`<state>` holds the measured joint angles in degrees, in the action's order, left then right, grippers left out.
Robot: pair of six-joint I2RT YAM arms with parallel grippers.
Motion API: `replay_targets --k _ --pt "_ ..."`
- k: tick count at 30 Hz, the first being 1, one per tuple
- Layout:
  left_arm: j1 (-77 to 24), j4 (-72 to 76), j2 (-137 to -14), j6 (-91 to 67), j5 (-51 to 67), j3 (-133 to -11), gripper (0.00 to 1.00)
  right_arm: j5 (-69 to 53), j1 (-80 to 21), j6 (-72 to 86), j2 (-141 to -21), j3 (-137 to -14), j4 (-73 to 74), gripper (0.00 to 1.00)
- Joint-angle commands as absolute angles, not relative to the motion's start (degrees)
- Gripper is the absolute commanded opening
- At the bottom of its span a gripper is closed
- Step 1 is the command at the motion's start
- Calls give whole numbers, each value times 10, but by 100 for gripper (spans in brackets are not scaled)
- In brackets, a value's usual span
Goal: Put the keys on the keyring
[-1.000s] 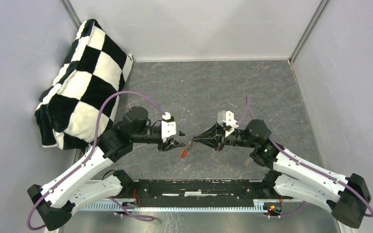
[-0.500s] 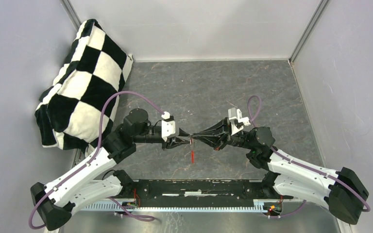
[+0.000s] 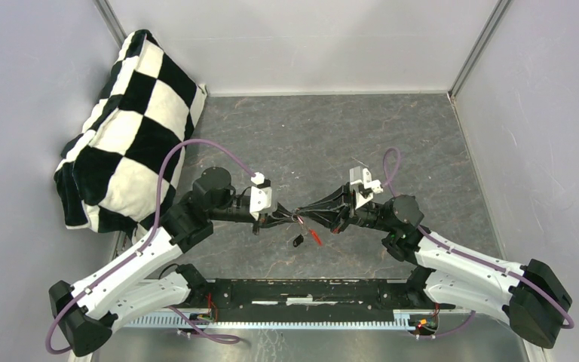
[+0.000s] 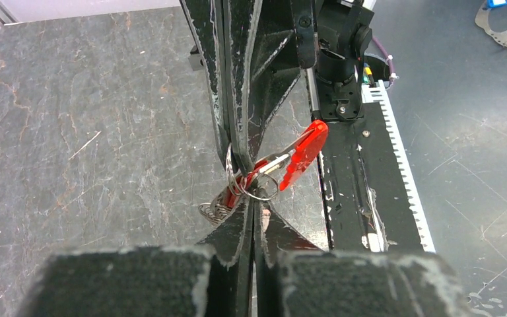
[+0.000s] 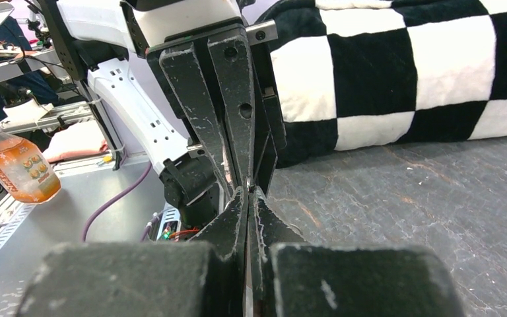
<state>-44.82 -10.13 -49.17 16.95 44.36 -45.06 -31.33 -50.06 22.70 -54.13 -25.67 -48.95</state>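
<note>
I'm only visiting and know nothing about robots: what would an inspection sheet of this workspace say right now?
Surface: grey marbled table, scuffed.
Job's things: keyring held mid-air; red key hangs from it, black key seems to hang beside.
Clutter: checked cushion at far left.
Grippers: left gripper and right gripper, fingers shut, tip to tip on the keyring.
Cables: purple cable loops over each arm, clear of the fingers.
Surroundings: pale walls; orange bottle outside the enclosure.

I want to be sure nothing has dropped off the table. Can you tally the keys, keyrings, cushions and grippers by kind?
keys: 2 (red-headed key, black-headed key)
keyring: 1
checkered cushion: 1
grippers: 2 (left gripper, right gripper)
total: 6
</note>
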Motion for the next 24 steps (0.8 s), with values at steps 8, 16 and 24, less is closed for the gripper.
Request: replay_targets --k 8,16,24 --pt "-449 -80 -488 180 439 -488 2 -316 -499 196 -539 -281 -460 1" --pt "-440 -94 -484 229 402 -499 2 -321 -499 153 -532 -300 -389 1" --pt "-436 -131 -477 252 394 -484 18 -308 -500 155 -521 -308 -391 1"
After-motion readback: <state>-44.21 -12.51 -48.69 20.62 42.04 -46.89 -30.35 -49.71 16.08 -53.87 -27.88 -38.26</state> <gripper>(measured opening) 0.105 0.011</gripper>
